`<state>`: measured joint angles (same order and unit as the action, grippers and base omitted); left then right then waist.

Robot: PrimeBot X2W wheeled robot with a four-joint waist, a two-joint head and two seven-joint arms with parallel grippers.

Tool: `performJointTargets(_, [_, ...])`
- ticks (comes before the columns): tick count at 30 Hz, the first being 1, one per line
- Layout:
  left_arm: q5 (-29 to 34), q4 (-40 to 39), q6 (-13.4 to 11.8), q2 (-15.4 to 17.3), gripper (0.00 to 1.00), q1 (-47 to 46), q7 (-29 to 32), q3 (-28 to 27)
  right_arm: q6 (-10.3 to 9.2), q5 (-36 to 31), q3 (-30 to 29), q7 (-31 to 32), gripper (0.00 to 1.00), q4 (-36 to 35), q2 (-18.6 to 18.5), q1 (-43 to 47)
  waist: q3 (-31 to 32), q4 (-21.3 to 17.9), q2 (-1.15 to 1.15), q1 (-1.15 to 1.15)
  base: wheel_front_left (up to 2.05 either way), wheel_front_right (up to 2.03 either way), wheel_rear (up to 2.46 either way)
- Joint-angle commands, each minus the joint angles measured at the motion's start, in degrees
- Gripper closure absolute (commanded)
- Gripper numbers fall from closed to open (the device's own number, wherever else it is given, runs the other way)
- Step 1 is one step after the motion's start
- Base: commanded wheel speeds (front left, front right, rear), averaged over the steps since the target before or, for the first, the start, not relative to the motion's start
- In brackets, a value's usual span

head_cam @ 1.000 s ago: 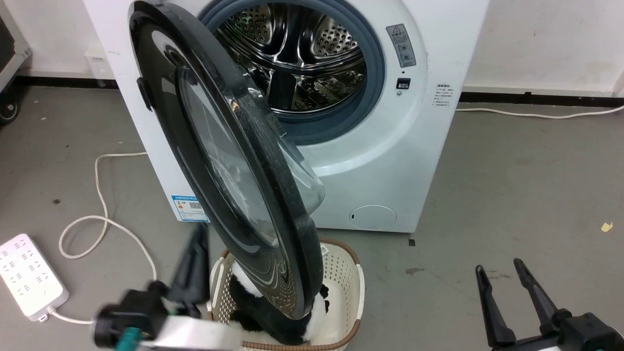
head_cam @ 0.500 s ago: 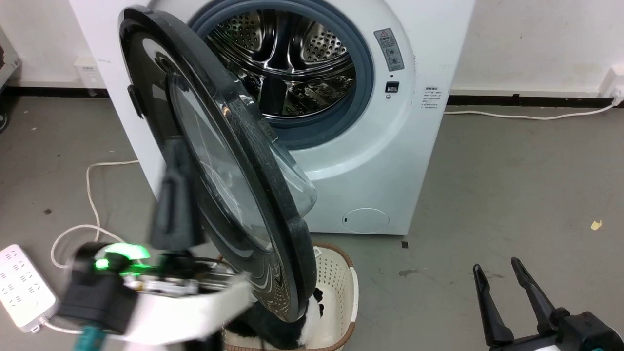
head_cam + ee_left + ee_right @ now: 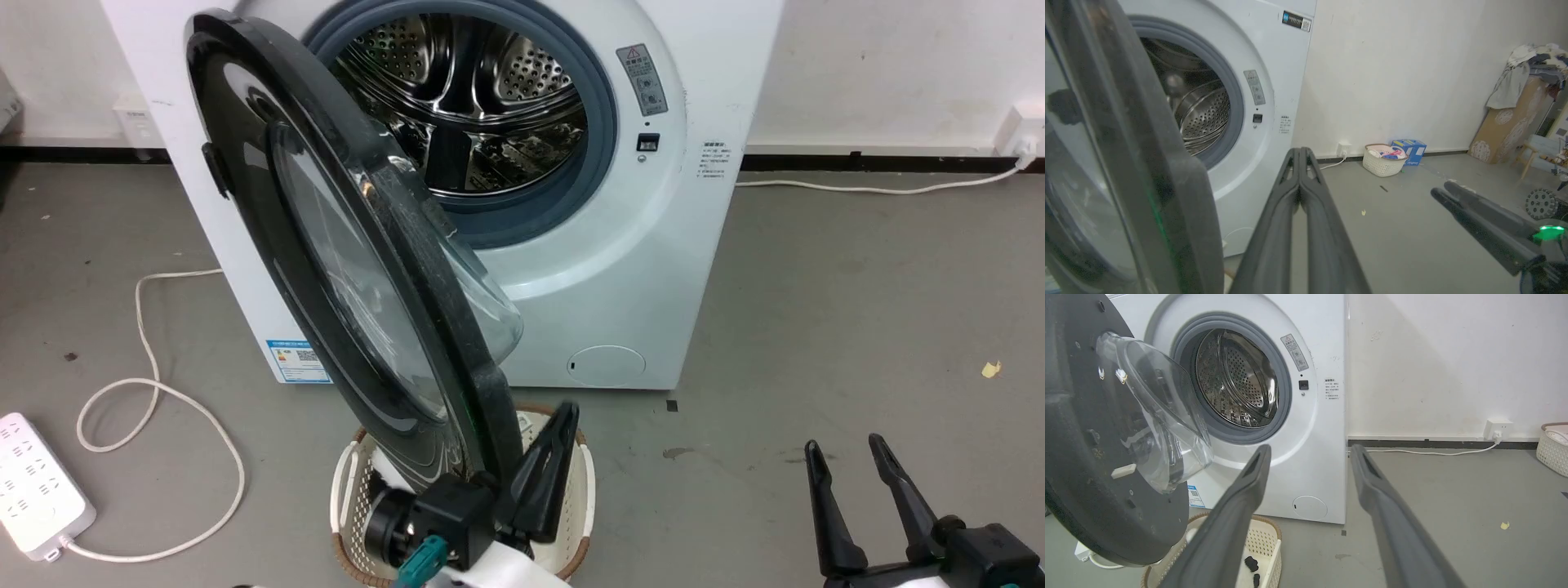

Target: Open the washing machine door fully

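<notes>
My left gripper (image 3: pixel 566 415) has its two fingers pressed together and holds nothing. It is just beside the lower edge of the washing machine door (image 3: pixel 326 245), on the inner side; I cannot tell if it touches. The door stands swung out, about half open, above a white basket (image 3: pixel 584 482). My right gripper (image 3: pixel 842 447) is spread wide and empty, well apart from the door.

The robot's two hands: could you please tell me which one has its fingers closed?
The left hand, beside the lower edge of the washing machine door: its fingers meet, while the right hand has its fingers spread apart.
</notes>
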<state>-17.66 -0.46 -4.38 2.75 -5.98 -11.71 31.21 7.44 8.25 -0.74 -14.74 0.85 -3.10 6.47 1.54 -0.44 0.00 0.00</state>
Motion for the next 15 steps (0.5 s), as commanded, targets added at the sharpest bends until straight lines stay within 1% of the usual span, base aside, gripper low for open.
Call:
performJointTargets(1, [-0.55, 1.14, -0.29, 0.12, 1.0, -0.69, 0.19, 0.3, 0.05, 0.44, 0.04, -0.26, 0.0, -0.1, 0.22, -0.66, -0.09, -0.1, 0.0, 0.0, 0.0, 0.0, 0.0])
performJointTargets(2, [-2.0, 4.64, -0.82, 0.12, 1.0, -1.58, 0.34, 0.8, 0.05, 0.43, 0.05, -0.26, 0.0, -0.12, 0.22, -0.58, -0.29, -0.32, 0.0, 0.0, 0.0, 0.0, 0.0])
performJointTargets(3, [-2.0, 4.64, -0.82, 0.12, 1.0, -1.58, 0.34, 0.8, 0.05, 0.43, 0.05, -0.26, 0.0, -0.12, 0.22, -0.58, -0.29, -0.32, 0.0, 0.0, 0.0, 0.0, 0.0])
performJointTargets(7, [-4.65, 10.87, -2.24, 0.12, 1.0, -4.17, -1.26, 1.06, 0.05, 0.46, -0.07, -0.26, 0.0, -0.11, 0.22, -0.31, -0.94, -0.39, 0.0, 0.0, 0.0, 0.0, 0.0])
performJointTargets(8, [-4.65, 10.87, -2.24, 0.12, 1.0, -4.17, -1.26, 1.06, 0.05, 0.46, -0.07, -0.26, 0.0, -0.11, 0.22, -0.31, -0.94, -0.39, 0.0, 0.0, 0.0, 0.0, 0.0])
performJointTargets(13, [-6.1, 15.93, -3.76, 0.12, 1.0, -6.47, -2.4, 1.15, 0.05, 0.5, 0.26, -0.26, 0.0, -0.03, 0.22, -0.36, -1.77, 0.09, 0.0, 0.0, 0.0, 0.0, 0.0])
performJointTargets(15, [-7.04, 17.56, -4.06, 0.12, 1.0, -7.02, -2.83, 1.22, 0.05, 0.51, 0.38, -0.26, 0.0, 0.06, 0.22, -0.01, -1.78, 1.13, 0.0, 0.0, 0.0, 0.0, 0.0])
